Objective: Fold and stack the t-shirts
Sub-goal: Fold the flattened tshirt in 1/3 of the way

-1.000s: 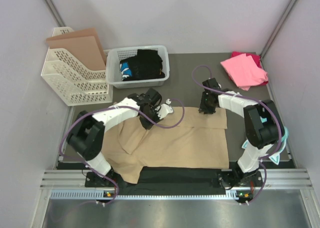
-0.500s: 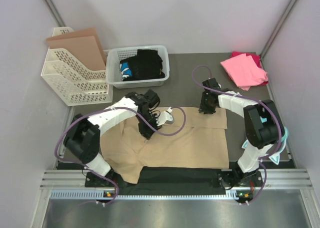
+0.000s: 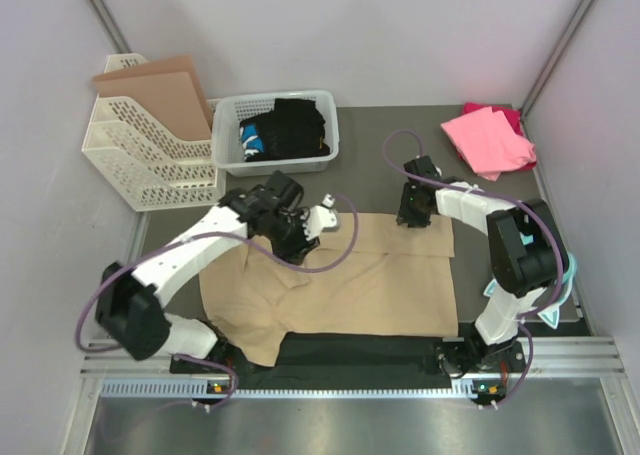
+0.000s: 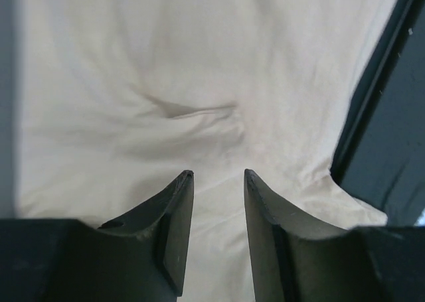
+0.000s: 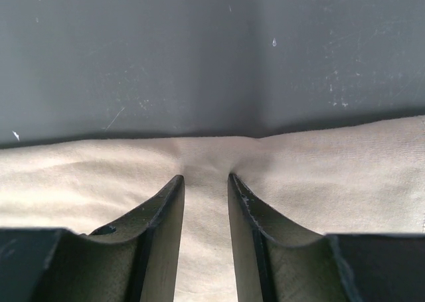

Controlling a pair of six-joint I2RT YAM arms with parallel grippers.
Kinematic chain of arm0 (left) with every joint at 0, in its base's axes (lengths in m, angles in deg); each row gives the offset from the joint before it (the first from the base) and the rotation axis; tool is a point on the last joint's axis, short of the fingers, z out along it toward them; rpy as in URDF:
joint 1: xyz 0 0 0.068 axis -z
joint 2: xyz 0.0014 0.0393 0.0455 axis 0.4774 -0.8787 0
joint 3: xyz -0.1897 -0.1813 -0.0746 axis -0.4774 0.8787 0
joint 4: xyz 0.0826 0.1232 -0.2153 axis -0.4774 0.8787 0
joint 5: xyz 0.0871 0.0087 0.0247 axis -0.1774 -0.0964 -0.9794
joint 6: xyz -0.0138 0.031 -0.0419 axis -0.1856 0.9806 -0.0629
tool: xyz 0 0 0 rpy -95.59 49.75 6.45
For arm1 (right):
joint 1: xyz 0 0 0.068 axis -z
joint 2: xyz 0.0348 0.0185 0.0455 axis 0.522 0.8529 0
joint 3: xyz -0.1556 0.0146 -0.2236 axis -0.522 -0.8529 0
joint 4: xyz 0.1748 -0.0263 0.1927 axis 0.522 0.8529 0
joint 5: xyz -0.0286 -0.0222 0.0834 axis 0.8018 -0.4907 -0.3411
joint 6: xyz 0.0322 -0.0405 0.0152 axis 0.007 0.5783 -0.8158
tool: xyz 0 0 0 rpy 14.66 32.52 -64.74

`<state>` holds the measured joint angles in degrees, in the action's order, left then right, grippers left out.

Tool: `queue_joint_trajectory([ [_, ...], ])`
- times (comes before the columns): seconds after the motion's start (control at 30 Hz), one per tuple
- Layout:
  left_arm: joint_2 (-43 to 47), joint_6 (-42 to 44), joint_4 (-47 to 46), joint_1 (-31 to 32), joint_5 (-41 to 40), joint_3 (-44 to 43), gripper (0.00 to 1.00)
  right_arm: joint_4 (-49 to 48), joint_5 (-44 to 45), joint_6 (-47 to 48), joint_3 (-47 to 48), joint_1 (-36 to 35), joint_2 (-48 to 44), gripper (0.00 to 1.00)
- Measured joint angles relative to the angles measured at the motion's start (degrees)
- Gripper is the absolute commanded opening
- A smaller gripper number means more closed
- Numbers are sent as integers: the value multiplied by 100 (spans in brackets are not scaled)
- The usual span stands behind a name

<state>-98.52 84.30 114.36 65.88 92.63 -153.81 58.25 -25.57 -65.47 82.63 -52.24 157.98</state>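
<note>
From above, the white basket (image 3: 228, 115) at the back holds dark clothes (image 3: 295, 127) with a bit of blue among them. The white file rack (image 3: 150, 155) beside it holds a cardboard sheet (image 3: 160, 90). The tan t-shirt (image 3: 370, 275) lies spread across the middle of the table (image 3: 370, 165), and its near-left part hangs past the dark front edge. The pink t-shirt (image 3: 488, 140) sits folded in the far right corner on the magenta t-shirt (image 3: 512, 115), which is mostly covered. Bare table lies between the basket and the pink pile. The left gripper (image 3: 308, 231) is over the shirt's far-left part and the right gripper (image 3: 412, 215) is at its far edge; neither claw can be read from here.

In the left wrist view, the left gripper (image 4: 218, 176) is spread, with a creased stretch of tan t-shirt (image 4: 166, 70) showing between the fingers and nothing caught. Dark table borders the cloth at right.

In the right wrist view, the right gripper (image 5: 204, 179) is part open over the puckered far hem of the tan t-shirt (image 5: 332, 162). Bare table (image 5: 199, 50) stretches beyond it.
</note>
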Motion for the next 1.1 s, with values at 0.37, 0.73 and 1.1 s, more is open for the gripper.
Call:
queue_joint_trajectory([
  [0.37,63,-7,-767,-2334,87,223,35,-7,15,20,0,-13,0,34],
  [0.73,-1923,-197,-999,-2472,409,-678,34,-7,28,20,-22,-22,-22,33],
  [1.1,-2616,-136,-1252,-3189,153,-1150,33,-105,61,22,-157,-35,-114,33],
])
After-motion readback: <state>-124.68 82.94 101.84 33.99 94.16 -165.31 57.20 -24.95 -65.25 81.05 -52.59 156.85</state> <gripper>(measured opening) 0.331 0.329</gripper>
